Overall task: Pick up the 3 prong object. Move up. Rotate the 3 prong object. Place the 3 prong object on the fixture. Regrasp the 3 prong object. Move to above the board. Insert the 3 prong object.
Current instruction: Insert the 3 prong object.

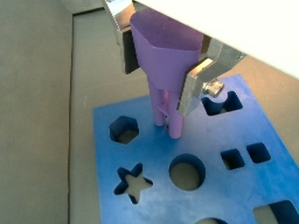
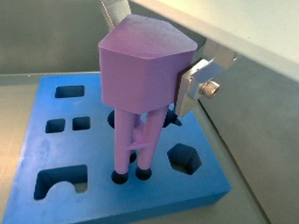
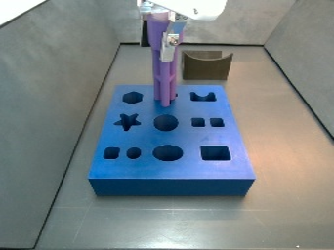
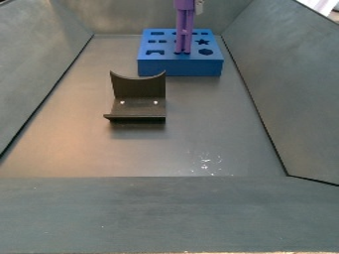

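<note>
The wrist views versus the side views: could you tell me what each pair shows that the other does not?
The wrist views show more closely a silver finger clamped against the 3 prong object, and its prong tips reaching small holes in the board. Only the side views show the fixture, standing empty and apart from the board, and the dark floor. Both pairs show the gripper holding the purple piece upright over the blue board.
</note>
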